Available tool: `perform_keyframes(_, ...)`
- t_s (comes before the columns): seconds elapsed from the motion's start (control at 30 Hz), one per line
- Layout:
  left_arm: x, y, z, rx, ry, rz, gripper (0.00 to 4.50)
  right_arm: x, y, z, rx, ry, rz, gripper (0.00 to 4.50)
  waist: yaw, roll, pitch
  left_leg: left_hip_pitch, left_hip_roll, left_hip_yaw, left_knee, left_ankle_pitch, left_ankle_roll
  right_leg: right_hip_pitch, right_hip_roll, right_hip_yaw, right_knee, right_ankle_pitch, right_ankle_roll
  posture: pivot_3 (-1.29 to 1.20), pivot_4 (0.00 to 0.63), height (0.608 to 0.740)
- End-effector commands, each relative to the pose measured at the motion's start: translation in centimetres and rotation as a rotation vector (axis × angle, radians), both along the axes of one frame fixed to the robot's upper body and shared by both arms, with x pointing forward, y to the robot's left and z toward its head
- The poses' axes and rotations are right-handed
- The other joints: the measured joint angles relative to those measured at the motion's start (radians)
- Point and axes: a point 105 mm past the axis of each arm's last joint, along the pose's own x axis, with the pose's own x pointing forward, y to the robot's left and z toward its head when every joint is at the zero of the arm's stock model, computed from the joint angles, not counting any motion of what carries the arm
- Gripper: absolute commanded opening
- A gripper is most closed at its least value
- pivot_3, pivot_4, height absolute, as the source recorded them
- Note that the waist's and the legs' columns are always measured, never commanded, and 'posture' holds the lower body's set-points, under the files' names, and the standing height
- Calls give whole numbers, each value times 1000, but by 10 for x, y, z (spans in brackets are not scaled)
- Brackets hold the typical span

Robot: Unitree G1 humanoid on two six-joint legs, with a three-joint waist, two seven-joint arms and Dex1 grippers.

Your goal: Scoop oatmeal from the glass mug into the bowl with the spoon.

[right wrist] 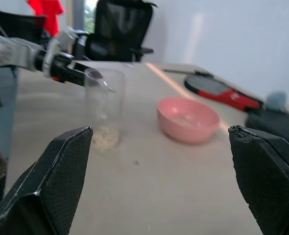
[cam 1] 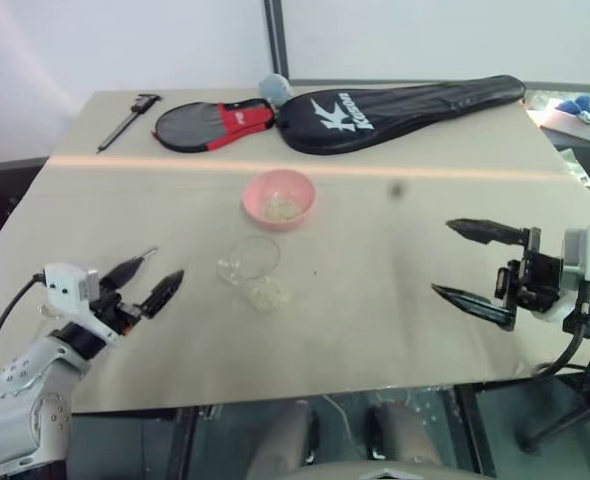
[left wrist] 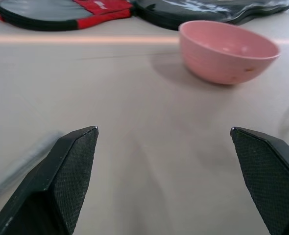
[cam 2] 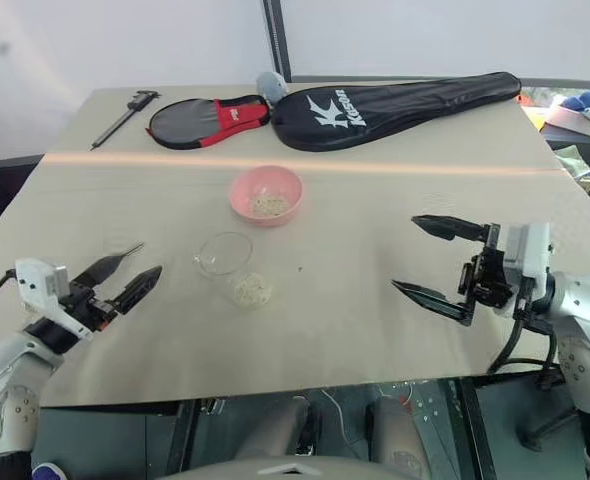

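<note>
Glass mug (cam 1: 250, 262) stands upright near mid-worktop (cam 1: 395, 300), w/ oatmeal (cam 1: 268, 294) showing pale at its base on the near side; can't tell if those flakes sit inside the glass or lie on the worktop just beside it. Pink bowl (cam 1: 279, 198) sits just beyond the mug, apart from it, w/ a small layer of flakes in the bottom. Left end effector (cam 1: 151, 280) hovers low over the worktop, left of the mug, pointing toward it, fingers spread, nothing between them. A thin shiny sliver lies at its upper finger, approx where the spoon (cam 1: 146, 254) would be, but too small to say whether it's touching the finger or resting on the worktop. Right end effector (cam 1: 463, 260) is well to the right of the mug, raised, pointing left across the worktop, fingers wide apart, empty. At the far edge: black racket cover (cam 1: 400, 110), a smaller black-and-red cover (cam 1: 210, 123) beside it, a grey-blue lump (cam 1: 274, 88) between their far ends, and a dark caliper-like tool (cam 1: 129, 117) toward the far left corner.
</note>
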Motion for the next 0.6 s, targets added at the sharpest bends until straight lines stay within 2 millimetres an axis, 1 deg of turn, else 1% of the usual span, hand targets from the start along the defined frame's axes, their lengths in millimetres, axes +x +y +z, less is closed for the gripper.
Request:
perform_keyframes(0.03, 5, 26, 17, 89, -4, 88, 4489, -14, 18, 23, 56, -50, 122, 4500, 0, 0, 0, 0, 0, 0, 0, 0, 0, 0, 0, 0, 0, 0, 0, 0, 150, 740)
perform_keyframes(0.13, 6, 36, 22, 102, 23, 84, 4489, -17, 24, 31, 87, -45, 163, 4500, 0, 0, 0, 0, 0, 0, 0, 0, 0, 0, 0, 0, -1, 0, 0, 0, 150, 740)
perform_keyframes(0.2, 7, 42, 26, 137, 32, 69, 4489, -19, 27, 32, 82, -39, 183, 4500, 0, 0, 0, -1, 0, 0, 0, 0, 0, 0, 0, 0, -2, 0, 0, 0, 150, 740)
perform_keyframes(0.43, 5, 77, 13, 306, 245, 76, 4489, -18, 29, 28, 61, -32, 187, 4500, -1, 0, 0, -1, 0, 0, 0, 0, 1, 0, 0, 0, -2, 0, 0, 0, 150, 740)
perform_keyframes(0.53, 8, 87, 10, 325, 353, 36, 4489, -16, 29, 27, 63, -32, 178, 4500, 1, -1, 0, -1, 0, 0, 0, -1, 1, -1, 0, 0, -1, 0, 0, 0, 150, 740)
perform_keyframes(0.6, 9, 90, 8, 323, 399, 6, 4489, -15, 29, 26, 63, -33, 174, 4500, 0, -1, 0, -1, 0, -1, 0, 0, 1, -1, 0, -1, -1, 0, 0, 0, 150, 740)
